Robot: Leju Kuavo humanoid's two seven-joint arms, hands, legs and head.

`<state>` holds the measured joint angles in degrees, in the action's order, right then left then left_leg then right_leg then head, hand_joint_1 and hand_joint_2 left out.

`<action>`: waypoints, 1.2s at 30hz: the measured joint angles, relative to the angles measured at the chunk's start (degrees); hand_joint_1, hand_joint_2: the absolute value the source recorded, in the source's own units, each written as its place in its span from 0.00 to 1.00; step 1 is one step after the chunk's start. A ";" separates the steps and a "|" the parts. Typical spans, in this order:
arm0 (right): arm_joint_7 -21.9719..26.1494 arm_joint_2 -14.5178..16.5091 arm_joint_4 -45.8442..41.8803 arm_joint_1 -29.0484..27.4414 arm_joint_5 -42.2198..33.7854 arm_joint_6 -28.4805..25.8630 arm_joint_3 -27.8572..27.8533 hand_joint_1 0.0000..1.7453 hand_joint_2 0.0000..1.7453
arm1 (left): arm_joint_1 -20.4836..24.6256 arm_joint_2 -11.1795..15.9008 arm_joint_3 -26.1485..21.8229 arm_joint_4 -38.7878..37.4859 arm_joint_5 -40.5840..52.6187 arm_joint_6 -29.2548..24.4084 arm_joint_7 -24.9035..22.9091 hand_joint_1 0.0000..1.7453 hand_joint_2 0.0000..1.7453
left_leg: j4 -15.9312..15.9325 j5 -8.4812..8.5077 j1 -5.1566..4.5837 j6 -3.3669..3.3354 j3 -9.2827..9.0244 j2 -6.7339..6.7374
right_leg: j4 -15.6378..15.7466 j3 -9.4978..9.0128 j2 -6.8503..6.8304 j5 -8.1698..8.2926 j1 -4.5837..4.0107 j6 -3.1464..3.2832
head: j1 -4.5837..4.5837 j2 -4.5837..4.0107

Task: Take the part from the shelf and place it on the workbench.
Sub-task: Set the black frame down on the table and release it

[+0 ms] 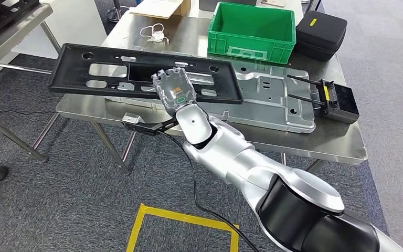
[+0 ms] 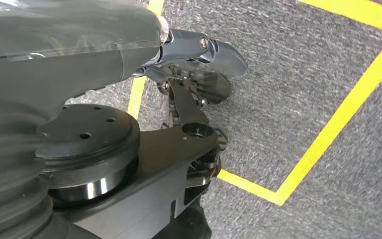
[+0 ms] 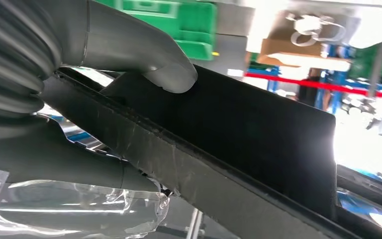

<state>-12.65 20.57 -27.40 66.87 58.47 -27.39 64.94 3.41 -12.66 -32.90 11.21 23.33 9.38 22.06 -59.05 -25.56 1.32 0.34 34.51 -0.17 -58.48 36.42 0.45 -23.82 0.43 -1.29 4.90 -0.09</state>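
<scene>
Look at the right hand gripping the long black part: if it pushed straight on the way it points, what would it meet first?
The right hand points across the workbench. Probably the small white cord bundle or the cardboard box comes first; depth is unclear. The black part travels with it.

A black part is being held at eleven o'clock, a green bin is sitting at one o'clock, and yellow tape is edging grey carpet at six.

The long part is held up left over a metal plate; on the workbench, the crate stands far, the remote right.
</scene>
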 joint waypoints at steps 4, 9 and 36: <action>-1.72 0.00 2.12 0.00 0.03 0.07 0.63 1.00 1.00 | -0.08 0.00 -0.27 0.00 0.10 0.43 -0.19 0.00 1.00 | 0.00 0.00 0.00 0.00 0.00 0.00 | 0.00 0.00 0.01 0.00 0.00 0.00 | 0.00 0.00; -2.26 0.00 3.53 -0.01 0.01 0.46 1.01 1.00 1.00 | -0.08 -0.05 -0.16 -0.02 2.27 1.39 -2.43 0.00 1.00 | 0.00 0.00 0.00 0.00 0.00 0.00 | 0.00 0.00 0.01 0.00 0.00 0.00 | 0.00 0.00; -4.42 0.00 4.63 1.09 0.98 4.48 2.88 1.00 1.00 | -0.02 -0.53 -1.03 -0.07 1.07 0.26 -7.24 0.00 1.00 | 0.00 0.00 0.00 0.00 0.00 0.00 | 0.00 0.00 0.01 0.00 0.00 0.00 | 0.00 0.00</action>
<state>-17.07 20.57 -22.77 67.96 59.45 -22.91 67.82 3.39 -13.19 -33.92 11.15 24.40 9.64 14.82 -59.05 -25.56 1.31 0.34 34.50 -0.17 -58.48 36.42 0.46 -23.82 0.43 -1.28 4.90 -0.09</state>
